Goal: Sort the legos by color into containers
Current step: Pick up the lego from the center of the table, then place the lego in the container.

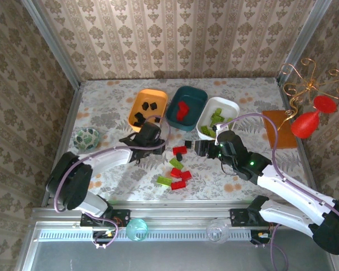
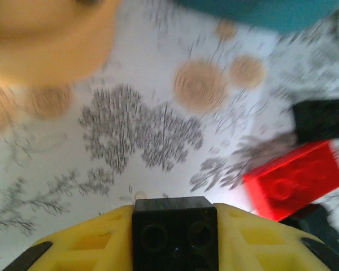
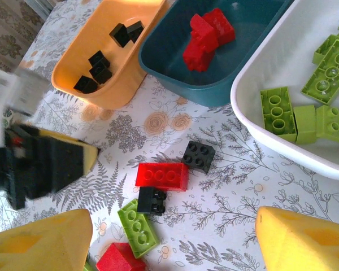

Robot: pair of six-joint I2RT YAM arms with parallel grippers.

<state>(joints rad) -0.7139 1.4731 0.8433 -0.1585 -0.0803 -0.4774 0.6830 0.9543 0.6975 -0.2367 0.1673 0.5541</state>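
Plastic, rigid and light. Top view: loose legos [image 1: 178, 169] on tabletop [image 1: 243, 96], centre frame, below three containers [image 1: 196, 97]. Left wrist: left gripper [image 2: 175, 223] jaws clamped on black brick [image 2: 175, 243], flat sides, probably a secure hold. Right wrist: right gripper [image 3: 172, 226] jaws apart, empty.

The left wrist view is smeared beyond the gripper and its brick. The red brick [image 2: 296, 180] and the black cube [image 2: 321, 119] on its far side have soft outlines, and a dark shape [image 2: 319, 223] beside the red brick is too blurred to name. The black brick [image 2: 175, 234] between the left gripper's [image 2: 175, 214] fingers is cut off by the lower edge. In the right wrist view the white tub [image 3: 305, 155] runs off the right edge, and the right gripper's [image 3: 172, 217] fingers [image 3: 39, 243] are cropped below.
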